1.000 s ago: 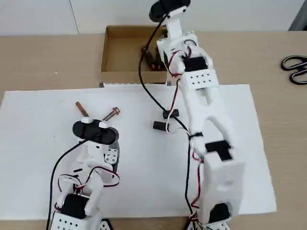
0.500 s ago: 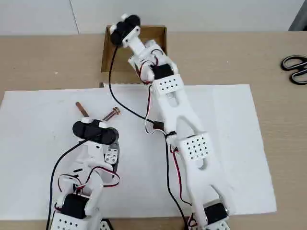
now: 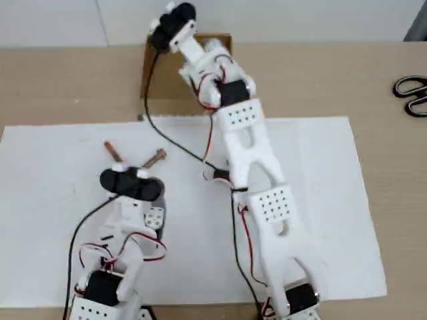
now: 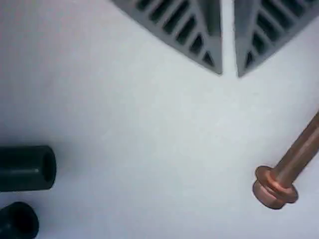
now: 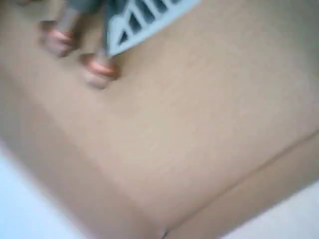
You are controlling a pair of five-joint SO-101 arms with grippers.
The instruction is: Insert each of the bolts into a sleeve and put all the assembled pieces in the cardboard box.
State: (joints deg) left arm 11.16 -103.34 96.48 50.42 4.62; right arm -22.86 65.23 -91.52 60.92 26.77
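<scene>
Two copper bolts (image 3: pixel 113 151) (image 3: pixel 155 159) lie on the white paper (image 3: pixel 53 200), just beyond my left arm's wrist (image 3: pixel 131 185). My left gripper (image 4: pixel 228 69) hovers low over the paper with its jaws together and nothing between them. One bolt (image 4: pixel 279 181) lies beside it, and two black sleeves (image 4: pixel 25 168) (image 4: pixel 17 221) lie farther off. In the high view a sleeve (image 3: pixel 218 177) peeks out from under my right arm. My right gripper (image 5: pixel 107 47) hangs inside the cardboard box (image 3: pixel 153 90), close to two copper bolt heads (image 5: pixel 98 68) (image 5: pixel 56 39) on the box floor (image 5: pixel 199 124).
The right arm (image 3: pixel 257 167) stretches across the middle of the paper to the box at the back. Scissors (image 3: pixel 410 95) lie at the table's far right edge. The right edge of the paper is bare.
My right arm has swung left across the box, from its right side to its left wall. The left arm and the two bolts have not moved.
</scene>
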